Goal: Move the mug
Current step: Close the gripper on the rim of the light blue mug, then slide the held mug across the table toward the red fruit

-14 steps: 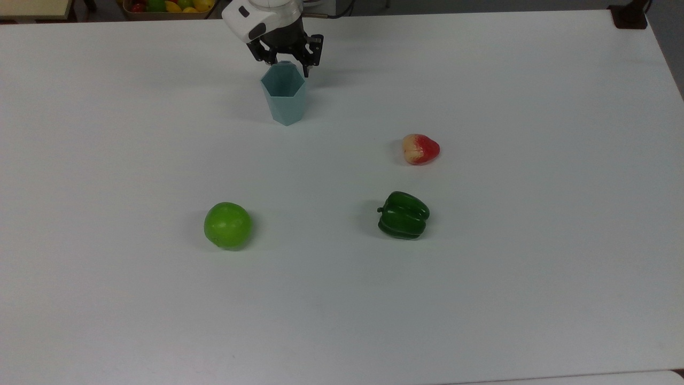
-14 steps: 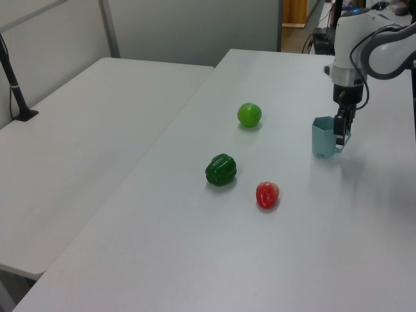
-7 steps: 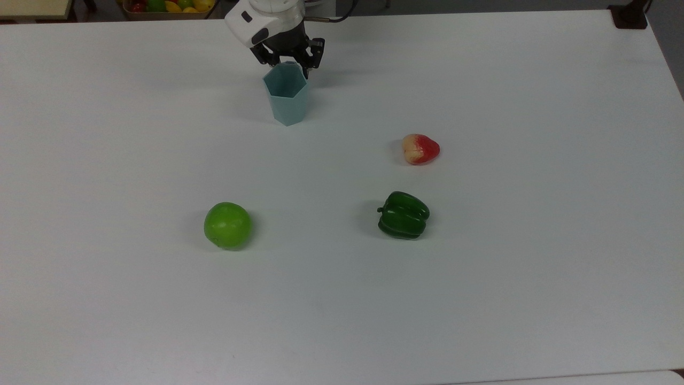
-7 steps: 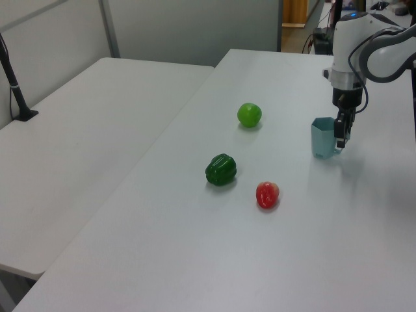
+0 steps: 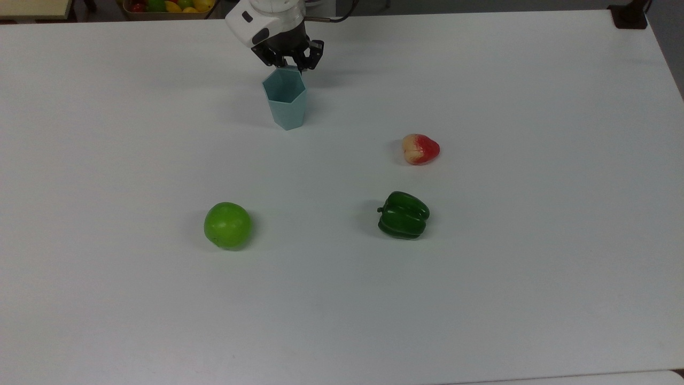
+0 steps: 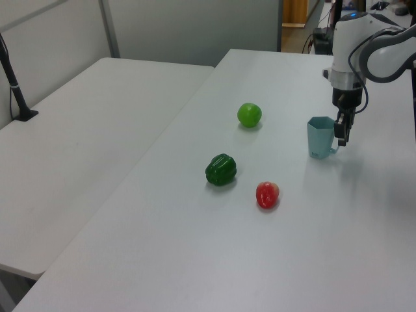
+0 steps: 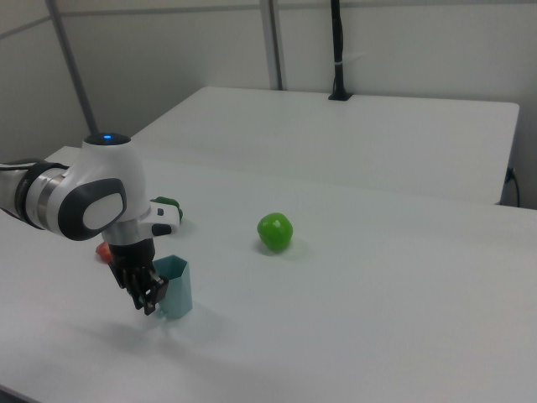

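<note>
Teal and upright, the mug [image 5: 285, 99] stands on the white desk [image 5: 481, 267] with the jaws closed on its handle, well apart from the apple [image 5: 227, 225], pepper [image 5: 403, 215] and red fruit [image 5: 420, 148].

The mug [image 5: 286, 101] is a pale teal-blue all over, inside and out. The bench [image 5: 534, 267] is plain white, unmarked. The apple [image 5: 227, 225] is bright lime green; the pepper [image 5: 403, 215] is a darker, glossy green. The third fruit [image 5: 420, 148] is red on one side, fading to cream-yellow on the other. The arm [image 7: 84, 197] has a white shell with grey joint panels and a small blue light on top, and its gripper [image 5: 291, 63] is black.
</note>
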Tool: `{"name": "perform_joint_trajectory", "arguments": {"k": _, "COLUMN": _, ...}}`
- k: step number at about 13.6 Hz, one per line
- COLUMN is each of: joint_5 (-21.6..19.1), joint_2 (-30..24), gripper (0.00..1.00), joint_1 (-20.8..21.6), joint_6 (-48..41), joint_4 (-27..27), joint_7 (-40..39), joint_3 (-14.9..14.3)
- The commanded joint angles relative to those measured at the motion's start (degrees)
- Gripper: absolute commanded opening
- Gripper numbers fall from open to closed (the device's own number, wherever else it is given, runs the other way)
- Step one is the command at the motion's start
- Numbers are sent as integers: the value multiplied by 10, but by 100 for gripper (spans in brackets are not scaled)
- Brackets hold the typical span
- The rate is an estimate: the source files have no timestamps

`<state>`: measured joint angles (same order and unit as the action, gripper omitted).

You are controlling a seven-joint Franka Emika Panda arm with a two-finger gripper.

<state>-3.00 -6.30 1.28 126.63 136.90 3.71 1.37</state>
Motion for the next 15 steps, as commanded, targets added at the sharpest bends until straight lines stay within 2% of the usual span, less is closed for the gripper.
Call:
{"name": "perform_joint_trajectory", "arguments": {"k": 1, "joint_5": 5, "joint_2": -8, "gripper": 6, "joint_1": 1, "joint_6": 3, "joint_4": 3, "joint_7": 9, "joint_3": 2}}
{"name": "perform_joint_trajectory", "arguments": {"k": 6, "joint_5": 5, "joint_2": -34, "gripper": 4, "joint_1": 1, "joint_6": -1, "joint_4": -18, "joint_7": -4, "joint_3": 1}}
{"name": "perform_joint_trajectory", "arguments": {"k": 10, "joint_5": 5, "joint_2": -38, "gripper": 5, "joint_1": 7, "joint_6": -43, "joint_4": -75, "joint_7": -6, "joint_3": 1}}
{"name": "perform_joint_trajectory", "arguments": {"k": 15, "joint_5": -1, "joint_2": -40, "gripper": 5, "joint_1": 95, "joint_6": -135, "joint_4": -115, "joint_7": 13, "joint_3": 2}}
